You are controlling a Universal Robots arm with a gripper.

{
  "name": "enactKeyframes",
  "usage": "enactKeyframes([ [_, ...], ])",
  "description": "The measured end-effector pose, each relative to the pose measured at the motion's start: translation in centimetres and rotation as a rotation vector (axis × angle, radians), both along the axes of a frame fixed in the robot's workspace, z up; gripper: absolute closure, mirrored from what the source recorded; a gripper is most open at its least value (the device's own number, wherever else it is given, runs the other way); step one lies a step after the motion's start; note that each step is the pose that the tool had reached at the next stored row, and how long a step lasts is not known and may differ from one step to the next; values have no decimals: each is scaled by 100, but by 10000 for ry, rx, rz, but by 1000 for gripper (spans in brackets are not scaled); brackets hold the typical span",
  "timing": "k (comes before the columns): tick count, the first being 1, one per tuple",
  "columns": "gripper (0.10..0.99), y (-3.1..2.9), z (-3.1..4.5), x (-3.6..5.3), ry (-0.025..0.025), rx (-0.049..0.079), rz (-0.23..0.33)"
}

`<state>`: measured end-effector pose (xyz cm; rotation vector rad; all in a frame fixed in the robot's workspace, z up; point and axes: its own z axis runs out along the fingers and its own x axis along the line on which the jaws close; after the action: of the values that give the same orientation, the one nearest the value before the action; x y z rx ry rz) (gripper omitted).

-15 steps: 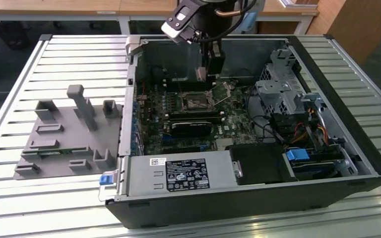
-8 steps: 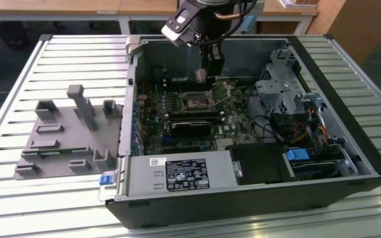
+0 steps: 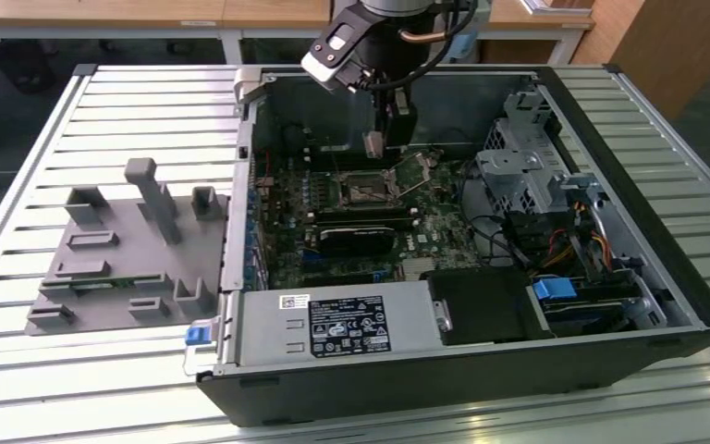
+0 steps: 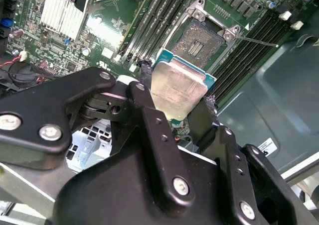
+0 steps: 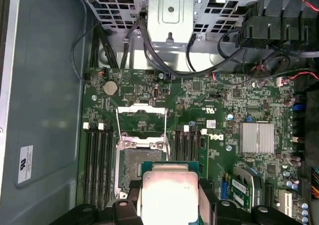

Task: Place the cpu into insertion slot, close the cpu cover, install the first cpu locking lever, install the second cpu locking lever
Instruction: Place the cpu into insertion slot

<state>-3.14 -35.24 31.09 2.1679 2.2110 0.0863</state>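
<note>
Gripping cpu [image 4: 179, 88] inside computer case [image 3: 454, 388], gripper [image 4: 177, 98] near insertion slot [image 4: 202, 41].

Silver-grey square cpu [image 4: 178, 88] w/ green edge, tilted, up off the board, just short of the slot [image 4: 202, 41]. Slot dark, square, bare inside, silver rim. Cover [image 5: 140, 119] flipped open beside it; thin lever [image 4: 254, 40] sticks out sideways.

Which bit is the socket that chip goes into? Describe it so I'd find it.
Look inside the open black computer case at the green circuit board. Between its two banks of long black memory slots, by the cpu that the hand holds, sits the insertion slot. Unlike those narrow slots, it is square, dark and silver-rimmed.
</note>
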Motion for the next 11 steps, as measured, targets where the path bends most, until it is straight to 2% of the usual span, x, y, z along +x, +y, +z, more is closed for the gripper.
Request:
enactKeyframes([
  [2, 549, 3, -19, 0, 10, -48, 1],
  [11, 549, 30, -130, 0, 29, -59, 1],
])
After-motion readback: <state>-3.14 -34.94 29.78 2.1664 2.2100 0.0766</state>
